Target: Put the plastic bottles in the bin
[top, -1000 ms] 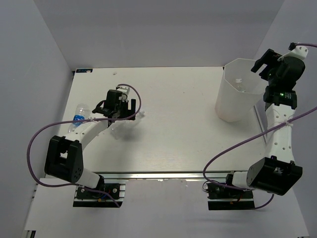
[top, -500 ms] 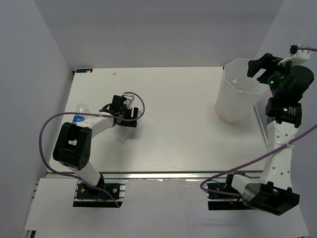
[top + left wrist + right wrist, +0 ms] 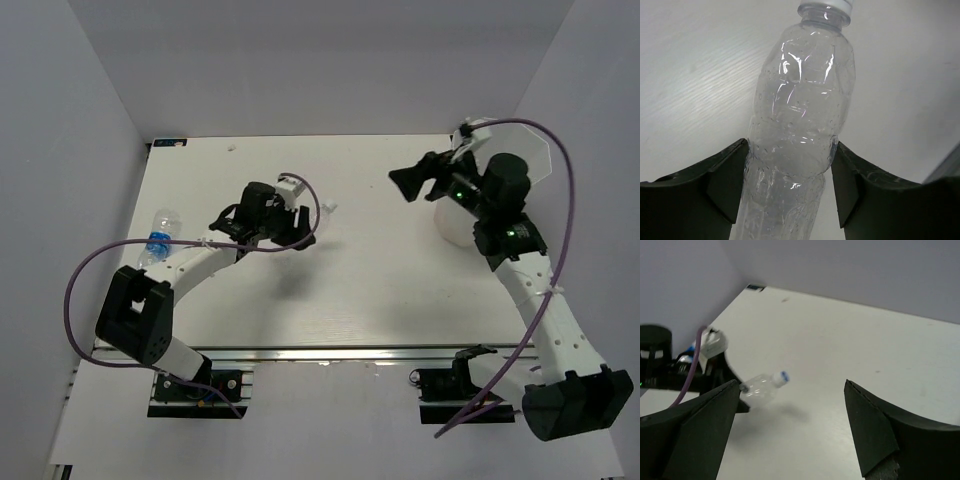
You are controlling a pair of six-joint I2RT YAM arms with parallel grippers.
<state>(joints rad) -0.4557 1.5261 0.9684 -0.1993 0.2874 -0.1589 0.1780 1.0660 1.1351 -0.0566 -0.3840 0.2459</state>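
— The jaws of the left gripper (image 3: 298, 228): how are they standing?
— They are pinching a bottle (image 3: 799, 135) across its crinkly middle, with one finger (image 3: 725, 180) pressing on each side. The neck and cap (image 3: 826, 4) are sticking out ahead of the jaws. The base is running back between them, out of sight.
— Is that bottle resting on the table (image 3: 380, 280)?
— It is looking raised. From the right wrist, its shadow is lying on the table below and apart from it.
— And the right gripper (image 3: 400, 186)?
— Its jaws are gaping wide and holding nothing. They are pointing across the table towards the left jaws. In the wrist view the held bottle is showing between the two fingers, well ahead of them.
— Where is the bin (image 3: 528, 140) sitting?
— Just behind the right jaws, with the right arm covering part of it. It is standing well ahead of the left jaws, far across the table.
— Any other bottle?
— A second bottle (image 3: 158, 238), its blue label showing, is lying on the table behind the left jaws, beside the left arm. Neither pair of jaws is touching it.
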